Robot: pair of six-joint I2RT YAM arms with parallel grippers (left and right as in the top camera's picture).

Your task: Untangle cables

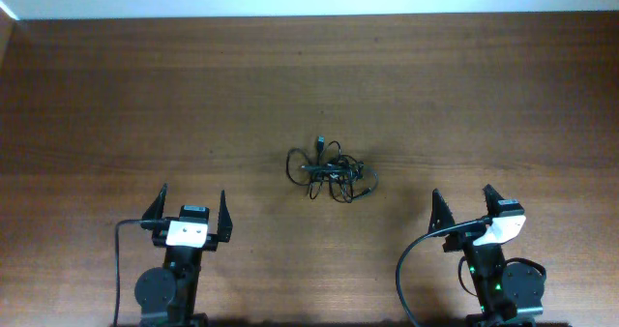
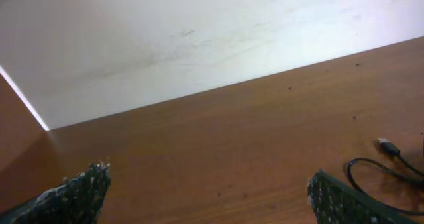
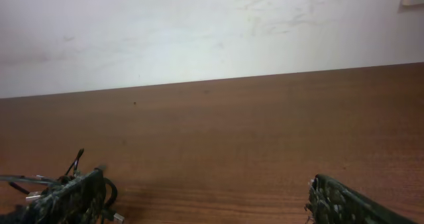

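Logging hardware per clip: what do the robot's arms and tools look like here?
Both arms are black. The left tool and right tool each have two dark, pointed fingers mounted on a black body with a white plate on top. A thick black cable loops off each wrist. Up close the finger pads look rough and speckled.

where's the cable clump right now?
Overhead view: the cables sit knotted near the middle of the table, ahead of and between the left gripper and right gripper, touching neither.
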